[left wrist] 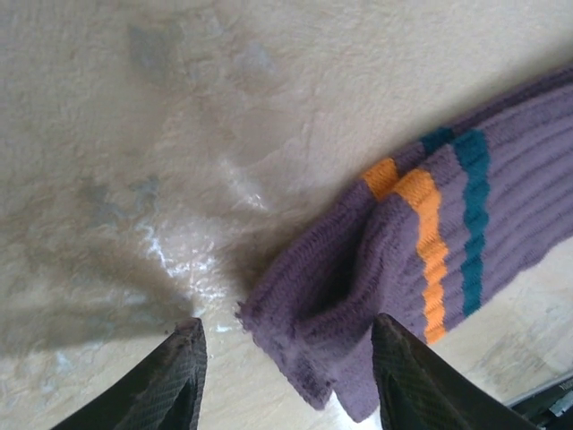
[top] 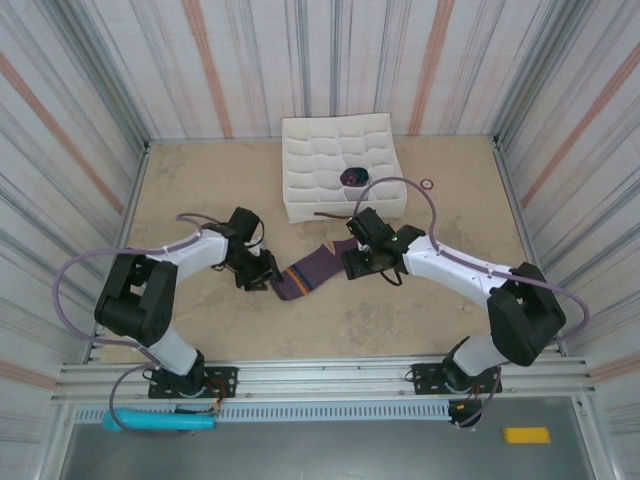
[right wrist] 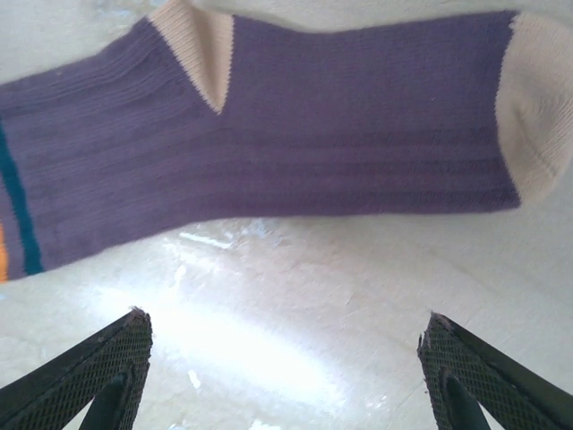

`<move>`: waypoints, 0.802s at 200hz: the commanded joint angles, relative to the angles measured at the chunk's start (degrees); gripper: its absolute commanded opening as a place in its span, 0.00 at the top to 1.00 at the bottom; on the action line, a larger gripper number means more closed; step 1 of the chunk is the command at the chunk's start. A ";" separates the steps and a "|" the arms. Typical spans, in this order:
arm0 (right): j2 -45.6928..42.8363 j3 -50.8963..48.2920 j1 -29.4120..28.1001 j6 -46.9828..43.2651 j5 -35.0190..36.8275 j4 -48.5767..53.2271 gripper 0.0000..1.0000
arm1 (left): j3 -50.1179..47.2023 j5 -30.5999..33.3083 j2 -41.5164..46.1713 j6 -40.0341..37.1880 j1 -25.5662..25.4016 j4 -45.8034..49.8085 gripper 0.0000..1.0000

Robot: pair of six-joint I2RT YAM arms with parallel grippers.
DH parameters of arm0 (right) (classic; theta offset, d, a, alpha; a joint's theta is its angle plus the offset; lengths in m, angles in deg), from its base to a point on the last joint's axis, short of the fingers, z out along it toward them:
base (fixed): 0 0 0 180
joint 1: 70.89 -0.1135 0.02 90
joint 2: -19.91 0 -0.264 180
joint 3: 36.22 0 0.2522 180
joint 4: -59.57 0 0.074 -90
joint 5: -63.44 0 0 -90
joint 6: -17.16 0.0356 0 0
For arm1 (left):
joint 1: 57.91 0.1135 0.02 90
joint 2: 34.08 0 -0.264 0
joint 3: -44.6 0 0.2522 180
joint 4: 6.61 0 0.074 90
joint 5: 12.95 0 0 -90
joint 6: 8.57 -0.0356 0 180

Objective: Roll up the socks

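Observation:
The socks point(top: 312, 270) lie flat on the table between my two grippers, apparently one on top of the other. Their cuff end point(left wrist: 358, 305) is purple with orange and teal stripes, and two layers show there. It rests between the spread fingers of my open left gripper point(left wrist: 286, 358), which sits at the socks' left end point(top: 264, 272). The foot part point(right wrist: 295, 125) is purple with a pale peach heel and toe. My right gripper point(right wrist: 285, 327) is open just short of it over bare table, at the socks' right end point(top: 356, 262).
A white compartment tray point(top: 310, 150) stands behind the socks, with a dark purple rolled bundle point(top: 354, 177) in one cell. A small ring point(top: 427, 183) lies to the right of the tray. Striped walls close in the table on three sides.

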 commanded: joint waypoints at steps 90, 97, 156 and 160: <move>-12.60 -13.35 -16.39 5.99 7.35 -10.96 0.32 | 1.19 0.64 -2.15 8.47 -5.09 -5.56 0.77; -12.74 -13.85 -17.13 5.92 7.97 -11.50 0.33 | 0.76 -0.14 -1.96 10.12 -5.70 -6.75 0.82; -14.65 -20.31 -24.49 5.05 11.43 -18.68 0.41 | -2.75 -1.80 -0.35 27.44 -15.22 -16.61 1.00; -14.88 -20.82 -24.85 4.75 11.32 -19.32 0.41 | -2.75 -1.72 -0.37 28.59 -15.98 -17.12 1.00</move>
